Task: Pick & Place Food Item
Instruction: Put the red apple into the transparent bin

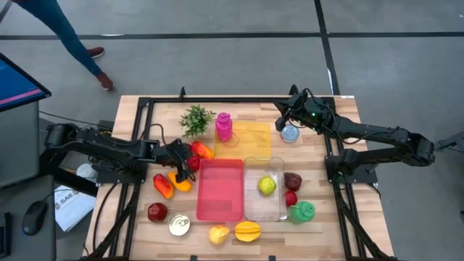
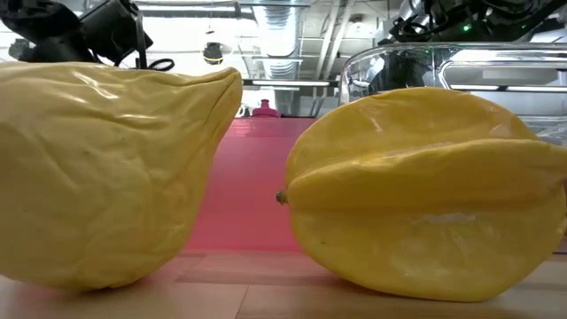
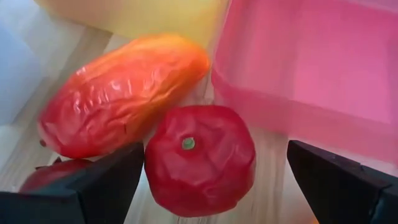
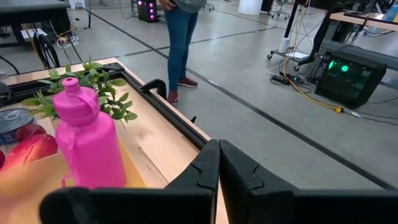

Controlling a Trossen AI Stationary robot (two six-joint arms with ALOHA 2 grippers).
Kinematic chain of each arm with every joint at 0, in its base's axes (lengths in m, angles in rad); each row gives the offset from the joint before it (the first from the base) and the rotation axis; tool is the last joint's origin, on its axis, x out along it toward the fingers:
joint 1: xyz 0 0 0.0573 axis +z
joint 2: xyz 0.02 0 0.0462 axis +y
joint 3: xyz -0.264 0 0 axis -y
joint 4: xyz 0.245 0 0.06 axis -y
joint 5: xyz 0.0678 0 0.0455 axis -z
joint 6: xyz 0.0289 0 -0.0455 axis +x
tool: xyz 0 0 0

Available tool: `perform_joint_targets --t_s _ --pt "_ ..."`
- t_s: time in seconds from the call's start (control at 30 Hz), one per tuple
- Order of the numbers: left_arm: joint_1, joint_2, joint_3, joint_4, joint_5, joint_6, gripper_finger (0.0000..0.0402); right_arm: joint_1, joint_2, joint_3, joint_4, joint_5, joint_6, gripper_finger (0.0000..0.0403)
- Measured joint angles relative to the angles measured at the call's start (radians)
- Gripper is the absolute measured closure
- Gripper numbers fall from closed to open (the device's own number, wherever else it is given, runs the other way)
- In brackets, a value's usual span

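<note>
Left end effector (image 1: pixel 190 161) is spread wide and grips nothing; in the left wrist view its two dark fingers (image 3: pixel 93 186) flank a red tomato (image 3: pixel 200 159) without clearly touching it. That tomato (image 1: pixel 193 162) sits on the table (image 1: pixel 130 217) just left of the pink tray (image 1: pixel 220 188), near the tray's far-left corner, stem end facing up. It is roundish, no clear long axis. A red-orange mango (image 1: pixel 201 150) touches it on the far side; its long axis runs diagonally toward the tray's far-left corner.

Counts: one pink tray, one clear bin (image 1: pixel 264 188) touching the tray's right side with one green-yellow fruit (image 1: pixel 267 185) inside, one yellow board (image 1: pixel 243 140) beyond the tray, one pink bottle (image 1: pixel 224 126) upright on it, one green plant (image 1: pixel 196 119) beside the bottle. Left of the tray: one orange pepper (image 1: pixel 179 181), one red-orange fruit (image 1: pixel 162 185), one dark red apple (image 1: pixel 157 212), one can (image 1: pixel 179 225). In front of the tray: one yellow pear-shaped fruit (image 1: pixel 218 233) and one starfruit (image 1: pixel 247 231). Right of the bin: two dark red fruits (image 1: pixel 292 180) and one green item (image 1: pixel 302 212).

Right end effector (image 1: pixel 290 116) is clenched with fingers together, empty, above the table's far edge, well right of the tray, near a second can (image 1: pixel 290 133).

A person's legs (image 1: pixel 72 40) are on the floor beyond the table.
</note>
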Motion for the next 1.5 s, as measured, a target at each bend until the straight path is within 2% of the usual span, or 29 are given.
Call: perform_joint_targets --t_s 0.13,0.43,0.67,1.07,1.5 --pt "0.000 0.048 0.000 0.008 0.000 0.000 0.0016 0.000 0.000 0.000 0.001 0.000 0.000 0.0398" --pt "0.000 0.164 0.000 0.136 0.007 -0.001 0.0015 0.000 0.000 0.000 0.001 0.000 -0.007 0.0398" --pt "0.000 0.168 0.001 0.133 0.011 -0.001 0.0031 0.000 0.000 0.000 0.002 0.000 -0.007 0.0398" --pt "0.000 0.168 0.001 0.126 0.013 -0.001 0.0099 0.000 0.000 0.000 0.002 0.000 -0.007 0.0398" --pt "0.000 0.165 0.004 0.096 0.010 -0.001 0.0099 0.000 0.000 0.000 0.002 0.000 -0.008 0.0398"
